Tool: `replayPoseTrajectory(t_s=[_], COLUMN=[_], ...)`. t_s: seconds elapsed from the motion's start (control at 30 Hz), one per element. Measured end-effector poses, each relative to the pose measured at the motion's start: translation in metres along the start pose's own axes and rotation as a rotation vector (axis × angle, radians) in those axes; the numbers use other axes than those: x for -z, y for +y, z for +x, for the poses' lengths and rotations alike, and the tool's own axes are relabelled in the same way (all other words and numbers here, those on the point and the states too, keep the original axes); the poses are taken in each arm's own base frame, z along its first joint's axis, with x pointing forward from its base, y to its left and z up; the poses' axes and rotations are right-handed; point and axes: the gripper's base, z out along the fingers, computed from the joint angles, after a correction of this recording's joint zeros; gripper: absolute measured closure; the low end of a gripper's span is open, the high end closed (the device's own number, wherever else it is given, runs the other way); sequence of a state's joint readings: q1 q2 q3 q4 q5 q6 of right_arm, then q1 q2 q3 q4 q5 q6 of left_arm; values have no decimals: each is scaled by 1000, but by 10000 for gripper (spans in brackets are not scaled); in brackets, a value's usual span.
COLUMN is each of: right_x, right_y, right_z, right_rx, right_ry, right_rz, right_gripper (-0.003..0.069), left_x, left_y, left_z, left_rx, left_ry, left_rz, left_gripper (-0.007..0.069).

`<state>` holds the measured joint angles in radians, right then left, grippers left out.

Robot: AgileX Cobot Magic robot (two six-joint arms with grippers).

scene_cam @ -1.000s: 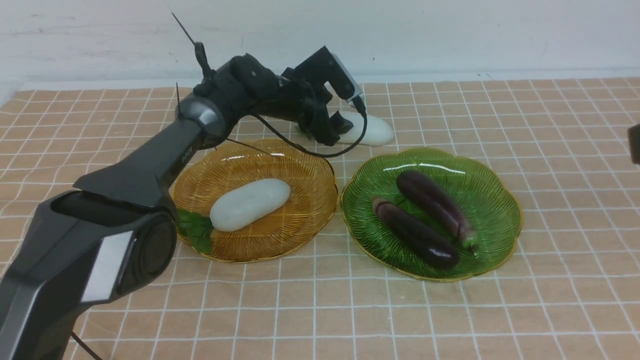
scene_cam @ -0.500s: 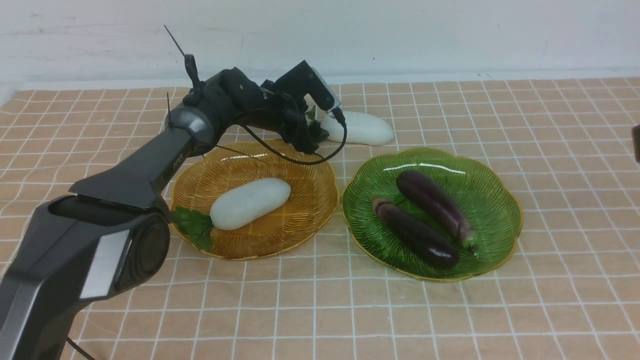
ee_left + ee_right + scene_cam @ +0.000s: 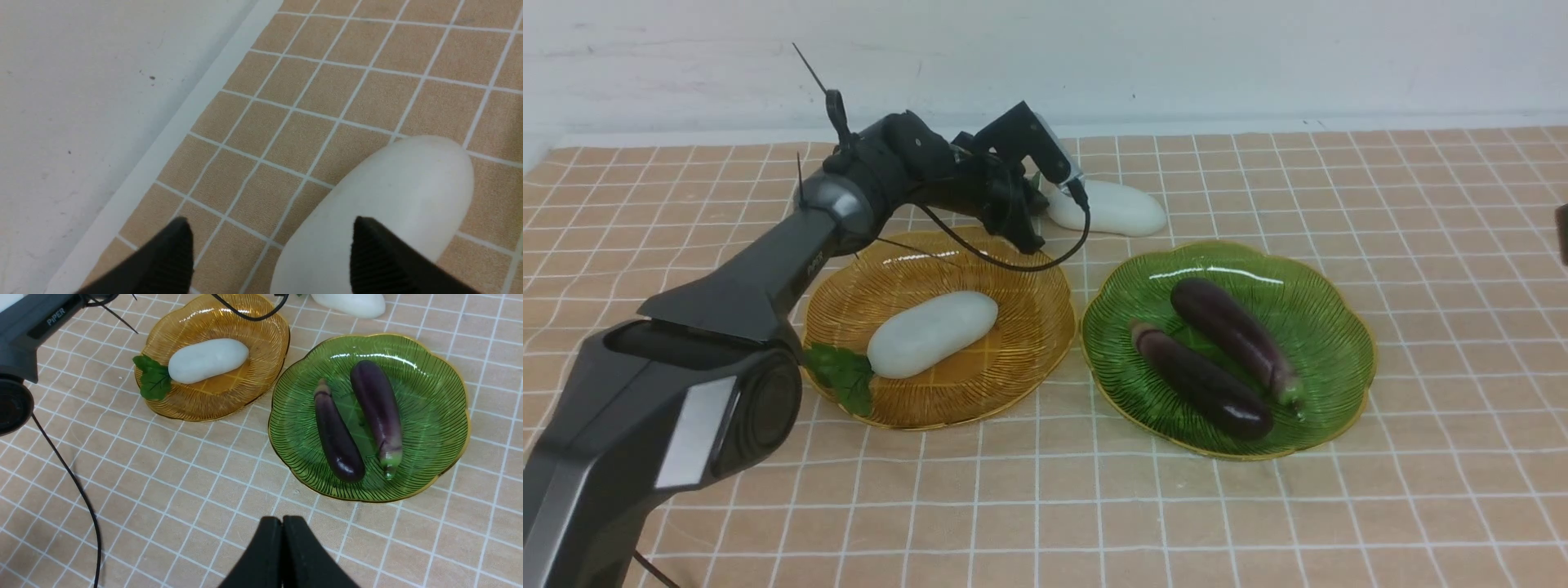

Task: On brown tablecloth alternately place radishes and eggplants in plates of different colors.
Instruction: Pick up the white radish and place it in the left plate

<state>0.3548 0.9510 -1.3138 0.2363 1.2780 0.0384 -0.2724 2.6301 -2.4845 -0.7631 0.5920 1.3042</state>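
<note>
On the brown tablecloth [image 3: 1258, 506], the amber plate [image 3: 1045, 278] holds one white radish [image 3: 931, 333]. The green plate [image 3: 1331, 327] holds two purple eggplants [image 3: 1233, 327] [image 3: 1201, 384]. The second radish [image 3: 1111, 211] lies on the cloth behind the plates. My left gripper [image 3: 1037, 211] is low at its leafy end. In the left wrist view the gripper [image 3: 267, 232] is open, with the radish [image 3: 392, 192] lying partly between the fingers; one fingertip [image 3: 376, 253] is over it. My right gripper [image 3: 282, 526] is shut and empty, above the cloth in front of the green plate [image 3: 441, 375].
A white wall [image 3: 1176, 57] runs along the cloth's far edge, close behind the far radish. The left arm and its black cable [image 3: 1013, 261] hang over the amber plate's back rim. A cable [image 3: 77, 486] trails over the cloth at the near left.
My left gripper has drawn back to the left and dropped lower, from over the far radish to its leafy end. The radish has not moved. The right arm is still.
</note>
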Motion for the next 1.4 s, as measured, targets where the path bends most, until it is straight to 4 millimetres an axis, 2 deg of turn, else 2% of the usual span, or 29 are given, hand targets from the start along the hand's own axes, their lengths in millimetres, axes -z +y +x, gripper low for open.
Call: replayPoseTrajectory(t_s=[0.1,0.17,0.3,0.73,0.87,0.97,1.13,1.4], right_x=[0,0,0,0,0,0,0,0], right_y=[0,0,0,0,1,1,1,1], right_z=[0,0,0,0,0,0,0,0], right_rx=[0,0,0,-1,-3,-5,-6,-6], right_ry=[0,0,1,1,1,1,1,1], right_rz=[0,0,0,-1,-7,-11,-14,-14], right_gripper=[674,674,674,674,674,674,674,674], left_x=[-8,-16,-26,-39,-41,-41,-42,-43], left_y=[-8,-17,-27,-29,-29,-28,-28,-31], left_z=[5,11,20,38,40,41,42,39], left_rx=[-18,-44,-62,-51,-53,-55,-60,-65], left_ry=[17,42,62,71,70,67,66,62], left_rz=[17,33,40,-13,-28,-38,-40,-39], left_gripper=[53,30,29,40,88,175,271,289])
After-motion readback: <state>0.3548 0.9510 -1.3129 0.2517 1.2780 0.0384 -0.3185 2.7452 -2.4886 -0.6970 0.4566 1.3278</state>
